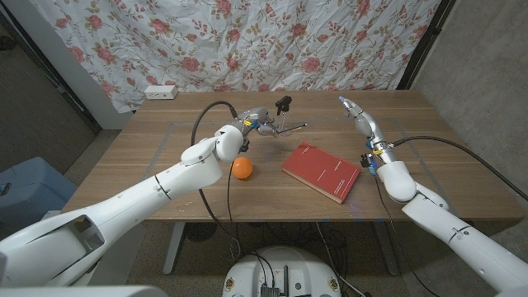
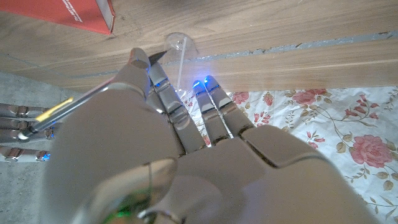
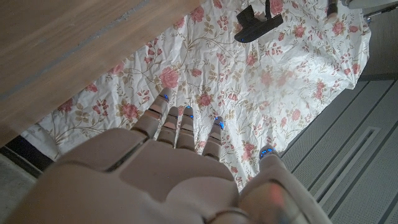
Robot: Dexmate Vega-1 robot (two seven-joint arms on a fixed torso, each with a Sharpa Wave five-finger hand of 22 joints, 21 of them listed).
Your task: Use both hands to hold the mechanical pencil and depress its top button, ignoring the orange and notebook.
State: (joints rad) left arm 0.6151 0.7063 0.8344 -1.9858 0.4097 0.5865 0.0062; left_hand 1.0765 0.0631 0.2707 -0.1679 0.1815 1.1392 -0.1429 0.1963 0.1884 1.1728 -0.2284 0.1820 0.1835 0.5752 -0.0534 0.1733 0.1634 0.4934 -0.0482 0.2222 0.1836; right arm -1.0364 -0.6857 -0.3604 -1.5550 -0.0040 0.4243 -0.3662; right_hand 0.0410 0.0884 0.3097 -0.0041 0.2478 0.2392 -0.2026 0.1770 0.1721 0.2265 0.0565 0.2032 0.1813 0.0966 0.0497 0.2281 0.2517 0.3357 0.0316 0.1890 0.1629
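Evidently the left hand (image 1: 254, 124) grips the slim silver mechanical pencil (image 1: 289, 128) level, presenting its end; the right hand (image 1: 356, 115) hovers with fingers extended, holding nothing.

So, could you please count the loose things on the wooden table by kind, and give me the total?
Mechanical pencil, held by the left hand: 1
Orange: 1
Red notebook: 1
White power strip, at the table's far edge: 1
Clear spray bottle with a black top: 1
Total: 5
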